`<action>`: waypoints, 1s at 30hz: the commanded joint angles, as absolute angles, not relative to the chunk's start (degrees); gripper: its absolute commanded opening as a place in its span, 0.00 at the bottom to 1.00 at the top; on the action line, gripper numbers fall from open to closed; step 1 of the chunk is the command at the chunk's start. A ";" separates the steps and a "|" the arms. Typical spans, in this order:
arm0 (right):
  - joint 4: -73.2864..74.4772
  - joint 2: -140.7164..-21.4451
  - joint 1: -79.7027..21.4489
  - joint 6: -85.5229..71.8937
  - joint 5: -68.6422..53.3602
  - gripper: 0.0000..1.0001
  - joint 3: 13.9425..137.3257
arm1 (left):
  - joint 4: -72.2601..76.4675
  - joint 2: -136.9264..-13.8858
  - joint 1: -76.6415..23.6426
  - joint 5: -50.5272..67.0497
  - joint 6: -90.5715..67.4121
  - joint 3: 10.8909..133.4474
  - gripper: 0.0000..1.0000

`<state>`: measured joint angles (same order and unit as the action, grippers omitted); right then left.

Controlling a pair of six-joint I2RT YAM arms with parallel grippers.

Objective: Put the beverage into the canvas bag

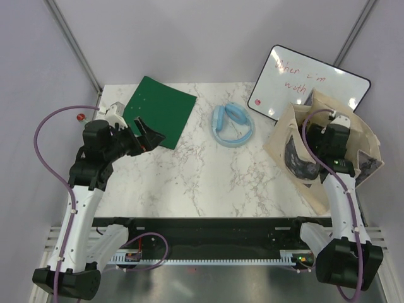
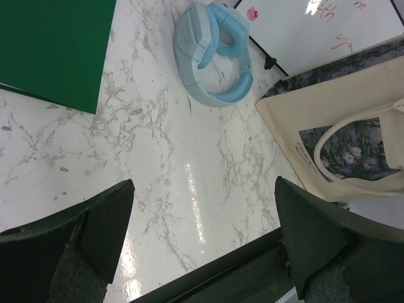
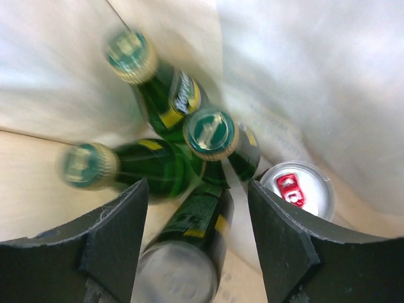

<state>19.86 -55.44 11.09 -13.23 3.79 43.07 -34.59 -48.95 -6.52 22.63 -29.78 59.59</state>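
Right pincer (image 3: 198,183) is down inside the canvas bag (image 1: 281,136), so in the top view its fingers are lost behind the cloth and only the wrist and the purple cable show over the bag's mouth. The wrist camera gives us the inside, and it's smeary. The green bottle (image 3: 196,233) lies between the fingers, and its near end is a pale round blur I can't make out. The jaws stand spread with a sliver of gap on either side of that bottle, so it's released, not gripped. Its long axis runs along the pincer's reach, near end toward the wrist, far end deeper in the bag and leaning a touch to the pincer's right. Past the fingertips the other bottles (image 3: 161,95), three of them, point their caps up at the camera. A silver can (image 3: 297,189) sits just beyond the right finger. The right arm rises from its base, its wrist dipping into the bag. Left pincer (image 2: 203,182) hangs wide open over the marble table (image 2: 158,158), nothing between its fingers, with a green board (image 2: 50,50) well beyond its left finger.
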 commanded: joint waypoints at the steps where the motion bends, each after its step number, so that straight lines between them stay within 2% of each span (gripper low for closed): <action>1: 29.51 -56.42 11.16 -12.39 4.13 0.72 57.20 | -34.45 -48.25 -6.77 22.50 -29.27 60.64 0.99; 8: 41.21 -57.92 11.16 -13.80 9.40 0.70 70.04 | -34.98 -47.99 -6.77 20.22 -29.71 60.73 0.99; 13: 45.25 -58.27 11.16 -14.67 5.11 0.70 77.59 | -37.34 -48.08 -6.77 15.31 -28.48 62.31 0.98; 18: 46.32 -61.34 10.55 -20.21 -1.74 0.65 85.60 | -40.96 -50.00 -6.68 -7.79 -26.37 67.40 0.98; 21: 44.31 -63.63 4.77 -21.18 -3.17 0.65 87.45 | -42.53 -54.65 -5.72 -17.21 -25.75 71.71 0.98; 23: 38.17 -63.63 0.36 -20.83 -2.38 0.67 84.75 | -42.89 -58.42 -3.01 -20.02 -25.93 73.82 0.98; 30: 30.07 -63.99 -10.98 -24.69 -3.08 0.67 82.80 | -45.69 -67.49 5.97 -26.26 -27.60 80.33 0.97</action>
<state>37.41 -65.14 -7.20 -21.04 -1.98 84.05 -42.41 -64.27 2.68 -17.65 -27.94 75.42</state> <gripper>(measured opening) 0.673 0.981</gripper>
